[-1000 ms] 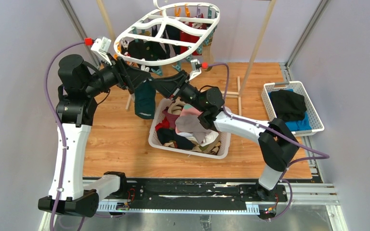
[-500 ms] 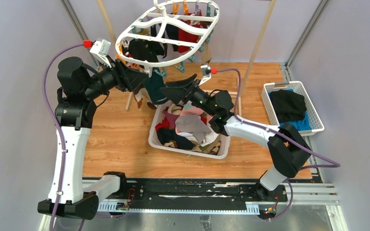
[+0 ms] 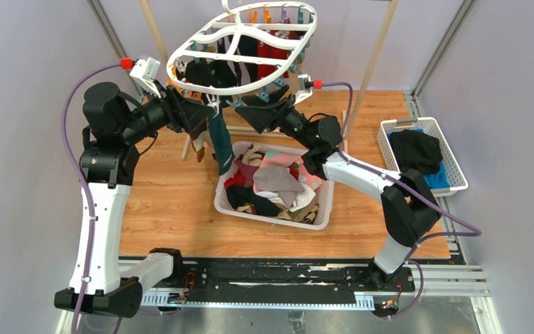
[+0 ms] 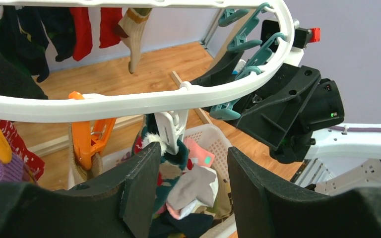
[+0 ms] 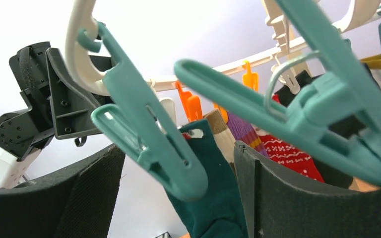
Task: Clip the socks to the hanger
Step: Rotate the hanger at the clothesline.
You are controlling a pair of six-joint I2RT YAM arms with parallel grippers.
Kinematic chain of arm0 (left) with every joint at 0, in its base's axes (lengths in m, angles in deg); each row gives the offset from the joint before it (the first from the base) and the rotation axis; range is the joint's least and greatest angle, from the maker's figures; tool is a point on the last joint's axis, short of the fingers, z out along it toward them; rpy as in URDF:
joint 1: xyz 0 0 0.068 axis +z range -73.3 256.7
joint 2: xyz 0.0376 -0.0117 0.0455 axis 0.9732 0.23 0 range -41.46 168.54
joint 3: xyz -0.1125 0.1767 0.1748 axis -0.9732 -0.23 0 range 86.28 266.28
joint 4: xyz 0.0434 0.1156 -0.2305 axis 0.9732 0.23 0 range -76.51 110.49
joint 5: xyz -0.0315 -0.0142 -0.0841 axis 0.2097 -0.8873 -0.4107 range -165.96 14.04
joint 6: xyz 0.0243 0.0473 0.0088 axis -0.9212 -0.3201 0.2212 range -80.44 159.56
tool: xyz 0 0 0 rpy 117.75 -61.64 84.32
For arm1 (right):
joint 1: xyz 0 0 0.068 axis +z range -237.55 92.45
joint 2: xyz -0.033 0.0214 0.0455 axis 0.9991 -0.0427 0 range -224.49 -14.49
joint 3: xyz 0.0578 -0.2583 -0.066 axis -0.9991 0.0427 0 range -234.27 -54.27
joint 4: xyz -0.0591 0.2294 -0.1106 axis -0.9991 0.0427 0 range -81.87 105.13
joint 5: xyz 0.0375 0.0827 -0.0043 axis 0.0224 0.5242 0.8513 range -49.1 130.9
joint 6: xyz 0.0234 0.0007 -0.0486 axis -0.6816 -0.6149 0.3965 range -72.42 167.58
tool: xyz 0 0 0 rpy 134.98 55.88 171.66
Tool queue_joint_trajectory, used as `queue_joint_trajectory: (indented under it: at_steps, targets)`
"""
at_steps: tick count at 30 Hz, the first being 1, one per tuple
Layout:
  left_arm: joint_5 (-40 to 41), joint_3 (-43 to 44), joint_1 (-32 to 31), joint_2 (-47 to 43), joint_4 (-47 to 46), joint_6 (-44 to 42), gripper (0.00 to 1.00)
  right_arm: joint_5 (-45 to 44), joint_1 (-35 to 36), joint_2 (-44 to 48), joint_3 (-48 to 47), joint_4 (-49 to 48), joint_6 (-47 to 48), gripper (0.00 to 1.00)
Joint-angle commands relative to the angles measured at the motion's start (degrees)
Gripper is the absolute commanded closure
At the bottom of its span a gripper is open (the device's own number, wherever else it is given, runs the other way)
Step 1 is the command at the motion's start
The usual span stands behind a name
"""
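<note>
The left gripper (image 4: 188,173) was open, with a gap between its two black fingers (image 4: 139,193). A white clip (image 4: 171,126) sat in that gap. It was close to the left finger and apart from the right one. The clip hung from the near rim of the hanger (image 4: 129,101), and it held the top of a teal sock (image 3: 219,142). The sock hung straight down from the clip, near the left side of a big white basket (image 3: 271,218). An orange clip (image 4: 87,141) hung just beside the white clip. The right gripper (image 5: 178,183) was open wide too. It was up under the same rim and faced the left gripper from the other side. A teal clip (image 5: 149,144) hung between its fingers, and I could not tell if a finger touched it. More socks were clipped on the far side of the hanger: red ones (image 4: 82,25) and a beige one (image 4: 131,34). The big basket stood on the wooden table (image 3: 167,188), under the two grippers. It held a pile of socks (image 3: 274,181) in pink, grey, red and black. A small white basket (image 3: 388,149) stood well apart at the right edge of the table, with black and blue clothes (image 3: 414,149) in it.
</note>
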State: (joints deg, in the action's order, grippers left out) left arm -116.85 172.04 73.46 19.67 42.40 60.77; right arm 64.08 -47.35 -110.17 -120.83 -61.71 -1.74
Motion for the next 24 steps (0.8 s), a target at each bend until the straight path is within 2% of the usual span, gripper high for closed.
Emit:
queue_joint_trajectory:
  at_steps: [1, 4, 7, 9, 12, 17, 24]
  targets:
    - [-0.88, 0.59, -0.28, -0.75, 0.56, -0.91, 0.44, 4.36, -0.32, -3.59, -4.34, -6.36, -3.54, 0.21]
    - [-1.1, 1.12, -0.27, -0.71, 0.89, -0.91, 0.44, 4.5, 0.02, -4.18, -4.88, -6.89, -3.63, 0.26]
    - [-1.28, 1.34, -0.3, -0.91, 1.15, -1.17, 0.44, 4.79, 0.06, -4.78, -5.06, -8.73, -4.94, 0.37]
    - [-1.38, 1.46, -0.26, -0.98, 1.24, -1.17, 0.45, 4.92, 0.21, -5.04, -4.94, -9.92, -5.65, 0.48]
    - [-1.39, 1.65, -0.28, -0.95, 1.41, -1.09, 0.45, 5.01, 0.77, -4.58, -4.72, -10.51, -5.25, 0.54]
    - [-1.13, 2.28, -0.29, -0.92, 2.35, -1.6, 0.45, 4.77, 2.21, -2.47, -4.66, -6.3, -0.78, 0.65]
    - [-0.53, 3.27, -0.19, -1.72, 3.9, -2.2, 0.44, -0.21, 5.33, 1.92, -2.67, 1.17, 8.23, 0.78]
